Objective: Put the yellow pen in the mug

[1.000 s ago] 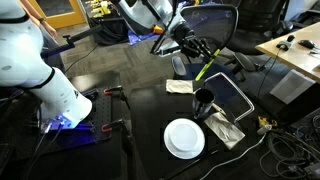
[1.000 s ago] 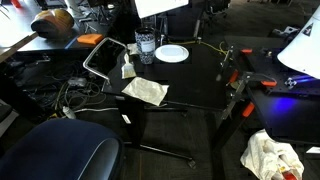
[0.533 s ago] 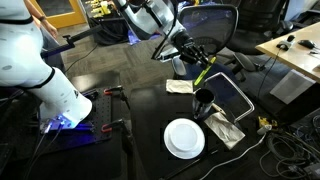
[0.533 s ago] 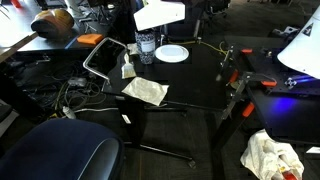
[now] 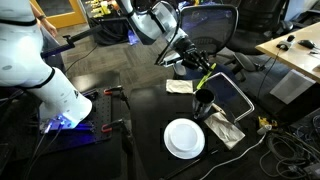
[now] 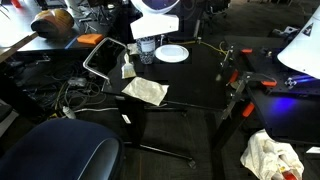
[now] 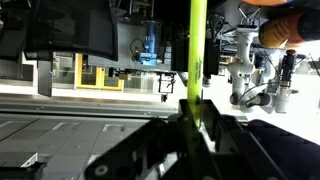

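Two dark fingers (image 7: 225,142) of the gripper (image 7: 190,122) pinched the yellow pen (image 7: 196,50) low in the wrist view. The jaws were closed tight against it, and the pen ran straight up the picture away from them. In an exterior view the round white plate (image 5: 184,138) lay nearest on the black table (image 5: 145,120), with a crumpled cloth (image 5: 226,129) just beside it. Behind the plate stood the mug (image 5: 204,102), upright. Over it the pen (image 5: 204,77) hung tilted in the gripper (image 5: 203,68), its lower end close above the mug's mouth; whether the tip had gone in could not be told. Farther back lay a second cloth (image 5: 179,86), and beyond that stood an office chair (image 5: 215,25).
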`<state>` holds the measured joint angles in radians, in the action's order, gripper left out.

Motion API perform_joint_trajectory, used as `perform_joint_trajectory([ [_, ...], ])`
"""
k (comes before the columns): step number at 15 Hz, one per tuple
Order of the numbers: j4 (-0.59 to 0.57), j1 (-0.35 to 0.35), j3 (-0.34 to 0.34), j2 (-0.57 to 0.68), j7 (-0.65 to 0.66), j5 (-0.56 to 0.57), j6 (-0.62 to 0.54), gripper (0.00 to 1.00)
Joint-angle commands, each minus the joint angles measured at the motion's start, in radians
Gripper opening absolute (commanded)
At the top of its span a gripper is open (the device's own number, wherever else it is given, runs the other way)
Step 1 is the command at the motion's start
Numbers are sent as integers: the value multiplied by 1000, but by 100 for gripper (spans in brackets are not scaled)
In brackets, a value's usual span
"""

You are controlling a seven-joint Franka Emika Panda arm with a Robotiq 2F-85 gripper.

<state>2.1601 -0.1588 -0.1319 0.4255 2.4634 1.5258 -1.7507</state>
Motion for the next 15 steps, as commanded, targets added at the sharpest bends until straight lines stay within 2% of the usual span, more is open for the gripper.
perform_joint_trajectory([
  [1, -45, 5, 8, 36, 32, 15, 44, 5],
  [15, -143, 14, 39, 187, 41, 56, 77, 5],
])
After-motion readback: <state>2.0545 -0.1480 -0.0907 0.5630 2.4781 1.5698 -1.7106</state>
